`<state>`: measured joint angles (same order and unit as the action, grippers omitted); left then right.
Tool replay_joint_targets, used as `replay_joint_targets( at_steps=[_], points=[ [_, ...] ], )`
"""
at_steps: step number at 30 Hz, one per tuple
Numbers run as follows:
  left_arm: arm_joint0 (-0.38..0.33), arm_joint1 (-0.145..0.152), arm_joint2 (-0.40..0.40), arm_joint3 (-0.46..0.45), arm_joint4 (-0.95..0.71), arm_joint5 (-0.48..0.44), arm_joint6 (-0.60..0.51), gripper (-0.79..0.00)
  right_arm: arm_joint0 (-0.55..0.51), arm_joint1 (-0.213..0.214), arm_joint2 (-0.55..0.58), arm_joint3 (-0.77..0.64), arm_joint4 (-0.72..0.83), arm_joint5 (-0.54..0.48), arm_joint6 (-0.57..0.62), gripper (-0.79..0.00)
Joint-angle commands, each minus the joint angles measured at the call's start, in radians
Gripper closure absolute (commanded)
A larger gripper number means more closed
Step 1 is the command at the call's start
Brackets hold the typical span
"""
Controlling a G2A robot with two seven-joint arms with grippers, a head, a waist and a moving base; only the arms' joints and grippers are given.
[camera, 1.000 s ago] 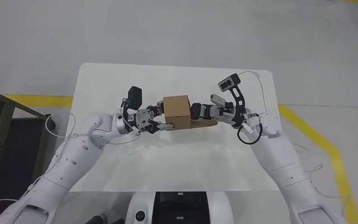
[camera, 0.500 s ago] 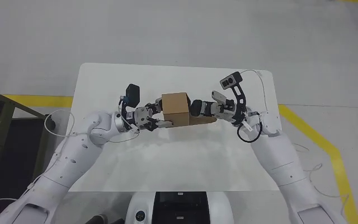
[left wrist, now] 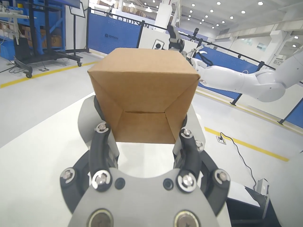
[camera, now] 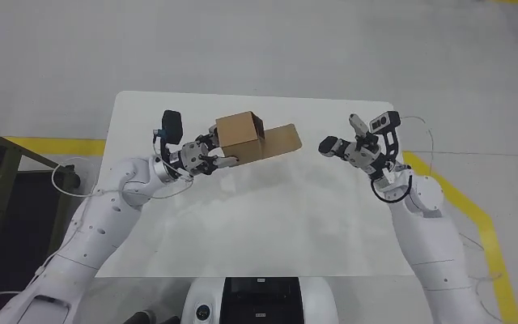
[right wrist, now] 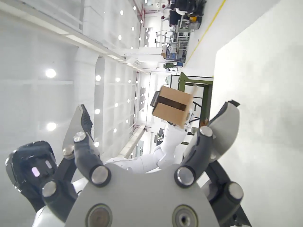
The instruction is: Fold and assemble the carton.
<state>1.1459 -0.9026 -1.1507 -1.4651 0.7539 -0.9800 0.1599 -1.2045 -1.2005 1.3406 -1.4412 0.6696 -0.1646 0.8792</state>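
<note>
A brown cardboard carton (camera: 240,135) is held up above the white table (camera: 267,219), with one long flap sticking out toward the right arm. My left gripper (camera: 217,154) is shut on the carton (left wrist: 144,95), its fingers (left wrist: 100,140) clamping the two side walls. My right gripper (camera: 338,139) hangs open and empty some way to the right of the carton's flap. From the right wrist I see the carton (right wrist: 171,109) farther off between my spread fingers (right wrist: 225,121).
The table's right edge runs beside a yellow floor line (camera: 453,190). A dark green frame (camera: 20,174) stands off the table's left side. A cable (left wrist: 239,147) trails on the floor past the table.
The right gripper drew back from the carton to the right, still open. The left gripper lifted and turned the carton toward the table's back left.
</note>
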Motion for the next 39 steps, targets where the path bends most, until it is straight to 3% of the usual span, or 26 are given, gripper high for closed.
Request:
replay_joint_targets(
  at_steps=[1,18,26,39],
  points=[
    [0.002,-0.001,-0.008,-0.004,0.000,-0.002,0.008,-0.265,0.001,0.000,-0.017,0.008,-0.010,0.027,0.016,-0.785],
    [0.014,-0.021,0.001,-0.058,0.004,-0.028,-0.013,-0.265,0.061,-0.031,-0.170,0.115,0.068,0.041,0.132,-0.674],
    [0.011,-0.030,0.012,-0.058,0.012,-0.032,-0.032,-0.262,0.055,-0.032,-0.166,0.092,0.092,0.010,0.166,-0.668],
    [0.013,-0.037,0.010,-0.041,0.022,-0.032,-0.035,-0.265,0.056,-0.037,-0.152,0.103,0.148,-0.025,0.166,-0.542]
  ],
)
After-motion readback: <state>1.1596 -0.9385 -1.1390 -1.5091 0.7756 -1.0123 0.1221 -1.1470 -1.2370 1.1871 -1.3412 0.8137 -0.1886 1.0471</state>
